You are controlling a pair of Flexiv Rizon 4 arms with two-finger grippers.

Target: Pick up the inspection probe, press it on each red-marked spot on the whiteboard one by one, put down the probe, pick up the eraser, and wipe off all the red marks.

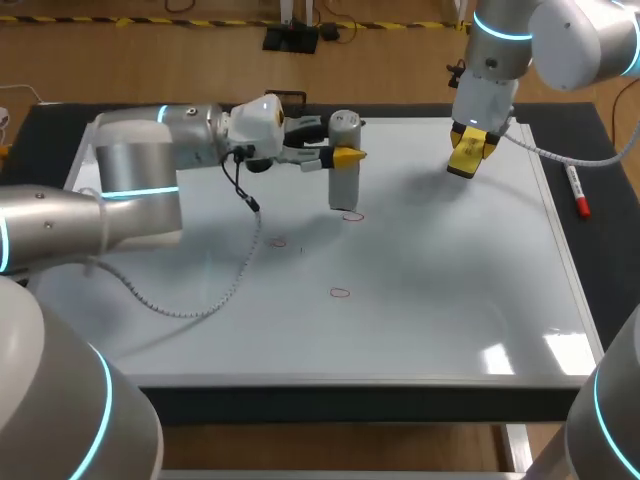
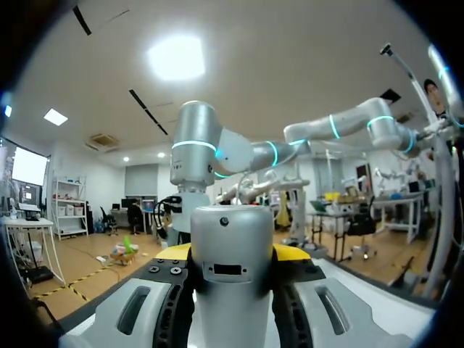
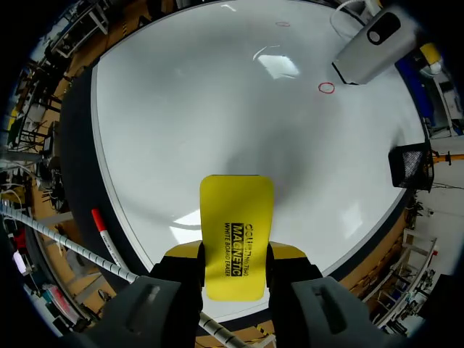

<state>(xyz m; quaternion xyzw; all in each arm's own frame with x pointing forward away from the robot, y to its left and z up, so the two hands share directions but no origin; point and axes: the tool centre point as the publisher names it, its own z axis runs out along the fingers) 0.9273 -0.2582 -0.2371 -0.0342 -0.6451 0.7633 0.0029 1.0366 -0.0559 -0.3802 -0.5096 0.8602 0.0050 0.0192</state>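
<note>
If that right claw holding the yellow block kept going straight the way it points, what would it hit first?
Most likely the whiteboard: the right gripper points down at a bare patch, and its yellow eraser would touch first, away from the red circles.

Grey probe [image 1: 344,165] upright nr red ring [image 1: 352,215]; yellow eraser [image 1: 467,153] aloft.

The probe [image 1: 344,160] is silver-grey, the whiteboard [image 1: 420,300] glossy white with thin red marks [image 1: 341,293], the eraser [image 3: 235,239] bright yellow with black lettering, the marker [image 1: 578,192] white and red, the table [image 1: 600,130] black, the arms [image 1: 140,170] silver with glowing cyan bands
</note>
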